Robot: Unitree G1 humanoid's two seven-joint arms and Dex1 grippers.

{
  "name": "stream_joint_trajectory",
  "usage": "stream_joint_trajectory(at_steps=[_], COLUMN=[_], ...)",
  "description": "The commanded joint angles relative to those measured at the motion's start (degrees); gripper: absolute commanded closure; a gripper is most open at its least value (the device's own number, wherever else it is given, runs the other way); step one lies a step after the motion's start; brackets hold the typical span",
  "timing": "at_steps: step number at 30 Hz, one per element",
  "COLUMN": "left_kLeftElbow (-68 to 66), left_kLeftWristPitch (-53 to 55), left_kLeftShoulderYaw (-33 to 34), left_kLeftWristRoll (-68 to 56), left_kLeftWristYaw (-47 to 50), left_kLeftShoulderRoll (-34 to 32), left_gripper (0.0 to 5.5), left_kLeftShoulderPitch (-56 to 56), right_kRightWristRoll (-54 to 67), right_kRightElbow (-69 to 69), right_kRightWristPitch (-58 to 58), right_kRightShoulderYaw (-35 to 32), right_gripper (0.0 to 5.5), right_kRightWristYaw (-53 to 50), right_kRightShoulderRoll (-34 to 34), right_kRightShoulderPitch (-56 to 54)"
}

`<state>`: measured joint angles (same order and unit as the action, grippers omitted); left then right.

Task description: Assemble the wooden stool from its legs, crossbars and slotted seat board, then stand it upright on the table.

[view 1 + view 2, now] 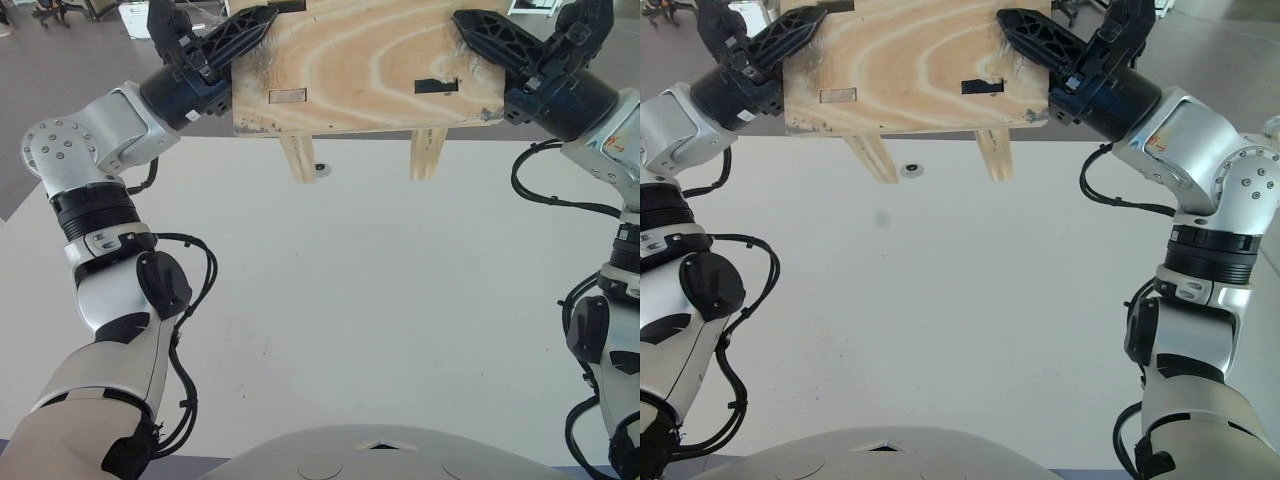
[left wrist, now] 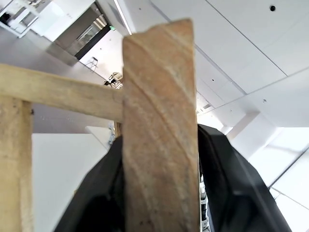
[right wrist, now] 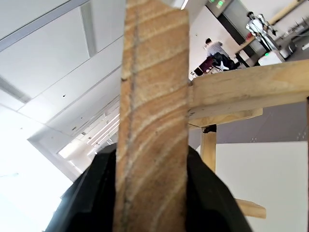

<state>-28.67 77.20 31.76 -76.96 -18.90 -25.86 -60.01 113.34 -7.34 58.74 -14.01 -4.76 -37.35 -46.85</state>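
The assembled wooden stool is held up above the far side of the white table. Its slotted seat board faces the head camera, and two leg ends hang below its lower edge. My left gripper is shut on the seat board's left edge. My right gripper is shut on its right edge. In the left wrist view the board's edge stands between the black fingers, with a crossbar and leg behind. The right wrist view has the board edge clamped likewise, with a crossbar beyond.
A small round metal piece lies on the table under the stool. The table's near and middle surface is bare white. Beyond the far edge is grey floor with office chairs and equipment.
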Motion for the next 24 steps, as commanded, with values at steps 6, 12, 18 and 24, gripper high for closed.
stream_joint_trajectory(at_steps=[6,12,18,24], left_kLeftElbow=[-22.8,-30.3,-29.5,-26.5], left_kLeftWristPitch=[-6.2,-6.1,-7.6,-8.9], left_kLeftShoulderYaw=[-1.3,-3.0,-3.8,-6.8], left_kLeftWristRoll=[14.4,14.6,15.9,22.1], left_kLeftWristYaw=[33.5,34.9,35.7,31.8], left_kLeftShoulderRoll=[-2.3,1.1,4.2,3.0], left_gripper=[3.84,3.84,3.47,2.30], left_kLeftShoulderPitch=[-13.0,-14.3,-6.7,-1.1], right_kRightWristRoll=[-10.3,-16.4,-17.3,-20.5], right_kRightElbow=[-11.5,-26.3,-26.7,-23.0], right_kRightWristPitch=[-0.1,-1.5,-4.5,-4.3], right_kRightShoulderYaw=[9.5,8.4,6.1,2.7], right_gripper=[4.03,4.00,3.60,2.31], right_kRightWristYaw=[-25.4,-28.1,-28.3,-29.5], right_kRightShoulderRoll=[6.3,9.6,12.6,13.9], right_kRightShoulderPitch=[-5.7,-2.2,6.8,8.4])
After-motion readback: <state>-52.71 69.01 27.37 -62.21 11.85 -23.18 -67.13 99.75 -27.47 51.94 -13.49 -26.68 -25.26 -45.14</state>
